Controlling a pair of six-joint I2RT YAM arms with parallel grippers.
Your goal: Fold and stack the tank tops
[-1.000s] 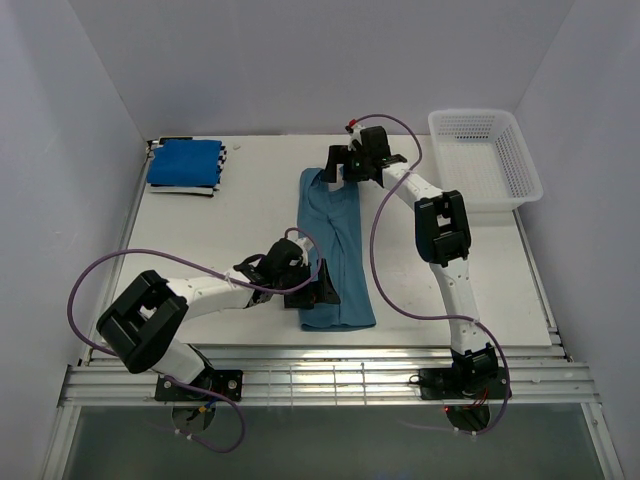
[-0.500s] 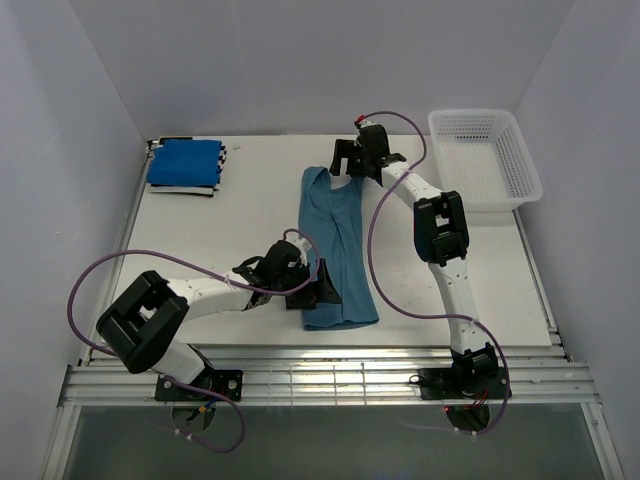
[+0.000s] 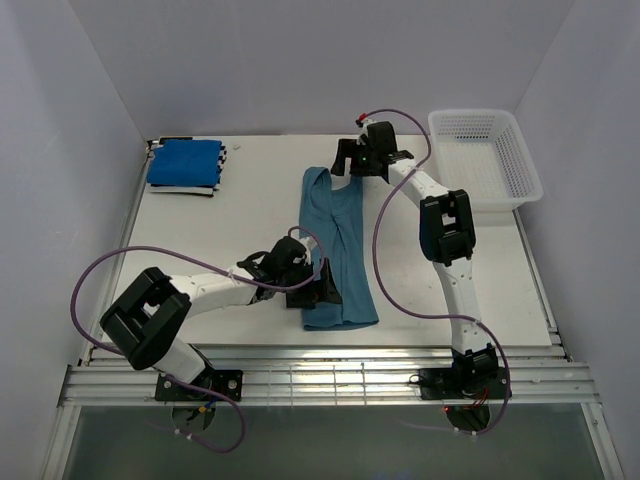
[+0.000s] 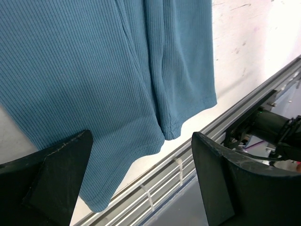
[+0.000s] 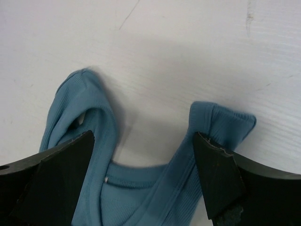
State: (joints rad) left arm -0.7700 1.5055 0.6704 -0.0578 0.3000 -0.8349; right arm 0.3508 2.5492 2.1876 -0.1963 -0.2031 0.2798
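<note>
1. Left gripper [image 4: 141,136]: the two black fingers [image 4: 56,179] stand spread wide apart with nothing clamped between them.
2. The hem end of the muted teal-blue ribbed cloth tank top [image 4: 94,70] lies under and between these fingers. Its hem edge crosses the gap, and its near corner sits just beside the left-hand finger. Whether either finger touches the cloth cannot be told.
3. Right gripper [image 5: 143,136]: the fingers [image 5: 216,179] are likewise spread wide and grip nothing.
4. In the right wrist view, the neckline of the teal-blue tank top [image 5: 131,197] sits in the gap. One shoulder strap curls up beside the left-hand finger; the other ends just at the tip of the right-hand finger.
5. In the top view, the teal-blue tank top [image 3: 340,240] lies flat as a narrow lengthwise strip mid-table, straps at the far end and hem toward the near edge. The left gripper [image 3: 322,285] is at the strip's near left edge; the right gripper [image 3: 345,160] is at its far end.
6. The bright royal blue cloth tank top [image 3: 184,160] lies folded on the black-and-white striped cloth tank top [image 3: 190,190] at the far left corner of the white table [image 3: 250,220], well apart from both grippers.
7. A white mesh plastic basket [image 3: 475,113] stands at the far right corner
</note>
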